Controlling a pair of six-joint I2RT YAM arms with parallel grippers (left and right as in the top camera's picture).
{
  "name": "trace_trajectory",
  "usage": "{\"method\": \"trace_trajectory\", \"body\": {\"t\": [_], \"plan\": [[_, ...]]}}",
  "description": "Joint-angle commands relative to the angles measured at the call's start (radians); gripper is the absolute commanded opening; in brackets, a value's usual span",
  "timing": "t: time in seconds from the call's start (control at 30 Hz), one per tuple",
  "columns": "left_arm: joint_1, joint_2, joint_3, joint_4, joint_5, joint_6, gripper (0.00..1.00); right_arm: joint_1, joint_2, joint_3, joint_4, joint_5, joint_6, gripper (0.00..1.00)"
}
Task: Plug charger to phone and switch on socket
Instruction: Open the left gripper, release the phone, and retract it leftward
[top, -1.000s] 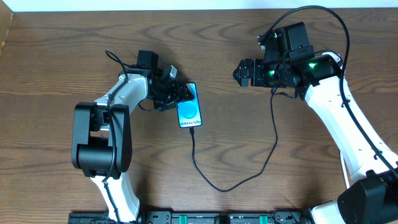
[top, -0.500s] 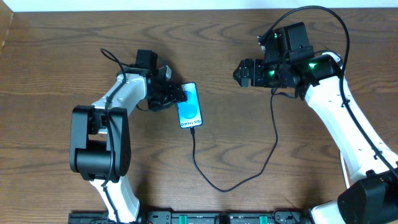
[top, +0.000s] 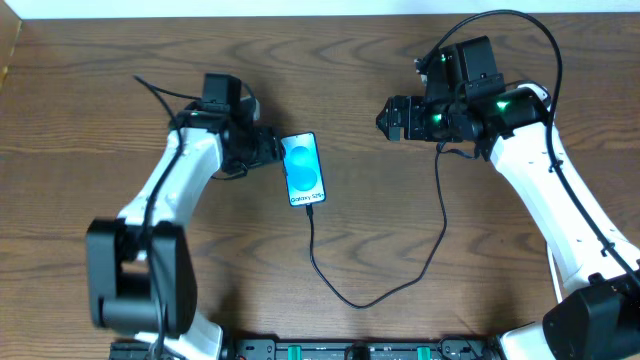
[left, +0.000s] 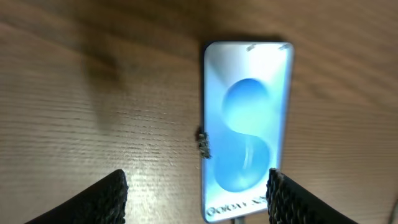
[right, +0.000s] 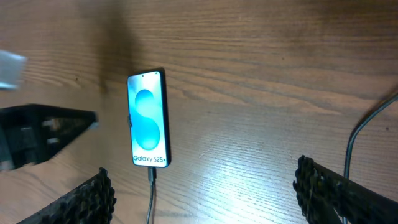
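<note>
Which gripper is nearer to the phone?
The left gripper, close beside the phone; the right gripper hangs well apart from it.

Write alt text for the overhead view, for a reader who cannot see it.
A lit phone lies face up on a table, a black charger cable running from its lower end. The left pincer sits beside it; the right pincer hangs apart.

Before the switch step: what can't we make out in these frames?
- Socket: in no view, so switch state unknown.
- Charger cable far end: overhead, runs under the right arm; adapter hidden.
- Plug seating in the phone: right wrist and overhead too small; left wrist blurred, cut off at bottom edge.
</note>
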Motion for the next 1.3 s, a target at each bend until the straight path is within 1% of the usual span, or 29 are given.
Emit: {"method": "trace_trajectory", "body": {"t": [0.0,0.23,0.33,0.37,0.43,0.67,0.77,0.93,1.07,1.27], "plan": [[0.016,-0.109,0.002,-0.032,-0.018,-0.002,0.71,0.005,-0.011,0.004,-0.001,0.016,-0.015,0.92],[0.048,-0.211,0.002,-0.079,-0.018,-0.021,0.70,0.005,-0.011,0.004,-0.001,0.019,-0.015,0.92],[0.066,-0.227,0.002,-0.095,-0.016,-0.036,0.65,0.005,-0.011,0.004,-0.002,0.019,-0.015,0.92],[0.074,-0.232,0.002,-0.103,-0.014,-0.044,0.60,0.005,-0.011,0.004,-0.001,0.019,-0.015,0.92],[0.082,-0.237,0.002,-0.109,-0.009,-0.055,0.56,0.005,-0.011,0.004,-0.001,0.019,-0.015,0.92],[0.113,-0.260,0.003,-0.108,0.110,-0.060,0.56,0.005,-0.011,0.004,-0.002,0.019,-0.015,0.92],[0.151,-0.286,0.003,-0.107,0.192,-0.077,0.56,0.005,-0.011,0.004,-0.007,0.023,-0.015,0.92],[0.212,-0.337,0.003,-0.108,0.257,-0.082,0.56,0.005,-0.011,0.004,-0.014,0.031,-0.015,0.92],[0.243,-0.379,0.003,-0.108,0.258,-0.100,0.56,0.005,-0.011,0.004,-0.016,0.031,-0.015,0.92],[0.245,-0.394,0.002,-0.108,0.257,-0.115,0.56,0.005,-0.011,0.004,-0.016,0.030,-0.015,0.92]]}}
